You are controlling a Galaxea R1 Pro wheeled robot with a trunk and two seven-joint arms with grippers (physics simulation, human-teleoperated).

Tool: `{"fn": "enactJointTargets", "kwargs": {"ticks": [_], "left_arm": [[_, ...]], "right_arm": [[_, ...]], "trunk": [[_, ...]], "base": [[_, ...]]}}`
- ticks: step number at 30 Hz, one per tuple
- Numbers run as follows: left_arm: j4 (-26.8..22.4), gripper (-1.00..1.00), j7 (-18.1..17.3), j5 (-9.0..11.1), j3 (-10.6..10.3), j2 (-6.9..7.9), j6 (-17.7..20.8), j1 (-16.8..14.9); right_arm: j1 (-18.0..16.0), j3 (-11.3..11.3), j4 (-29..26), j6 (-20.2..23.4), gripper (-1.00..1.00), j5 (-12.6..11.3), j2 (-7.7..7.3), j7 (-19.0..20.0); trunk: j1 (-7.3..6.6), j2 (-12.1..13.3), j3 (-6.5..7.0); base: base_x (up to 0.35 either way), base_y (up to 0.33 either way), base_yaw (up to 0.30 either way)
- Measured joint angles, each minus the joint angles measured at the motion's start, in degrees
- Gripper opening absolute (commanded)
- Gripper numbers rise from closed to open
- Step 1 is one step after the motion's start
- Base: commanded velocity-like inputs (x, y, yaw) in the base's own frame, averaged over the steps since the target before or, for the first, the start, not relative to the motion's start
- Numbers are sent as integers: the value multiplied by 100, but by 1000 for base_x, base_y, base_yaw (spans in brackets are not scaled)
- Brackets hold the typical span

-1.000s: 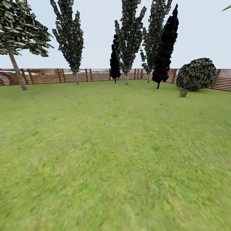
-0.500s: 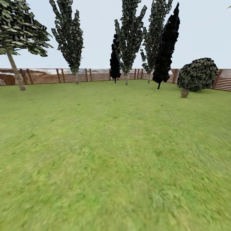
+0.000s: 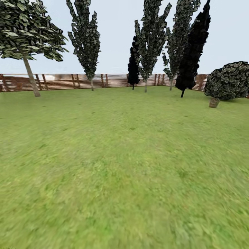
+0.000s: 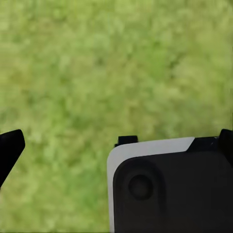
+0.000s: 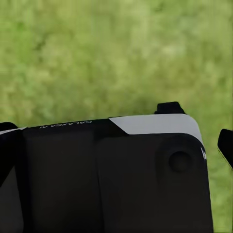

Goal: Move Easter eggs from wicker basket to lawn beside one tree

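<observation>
The wicker basket is on the lawn at the far right, but no Easter eggs can be made out. Bright green lawn (image 3: pixel 124 166) stretches ahead in the head view. A tree (image 3: pixel 31 77) with a bare leaning trunk and a leafy crown stands far off at the back left, by the fence. In the left wrist view my left gripper (image 4: pixel 116 148) hangs over grass, its dark fingertips (image 4: pixel 9 148) wide apart at the picture's edges, with nothing between them. My right gripper (image 5: pixel 116 145) is likewise open over grass.
Several dark cone-shaped trees (image 3: pixel 152 38) line the brown slat fence (image 3: pixel 69 82) at the back. A round bush (image 3: pixel 230 81) stands at the far right, behind the wicker basket. A black-and-white part of my own body (image 4: pixel 170 189) lies under each wrist camera.
The whole head view has shifted: trees, fence and bush sit further right than before, so the camera has turned left. Nothing in the garden itself has moved.
</observation>
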Motion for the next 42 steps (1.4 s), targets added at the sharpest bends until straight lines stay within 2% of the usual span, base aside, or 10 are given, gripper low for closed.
{"fn": "enactJointTargets", "kwargs": {"ticks": [42], "left_arm": [[2, 100, 0, -1, 0, 0, 0, 0]], "right_arm": [[0, 1, 3, 1, 100, 0, 1, 0]], "trunk": [[0, 0, 0]], "base": [[338, 0, 289]]}}
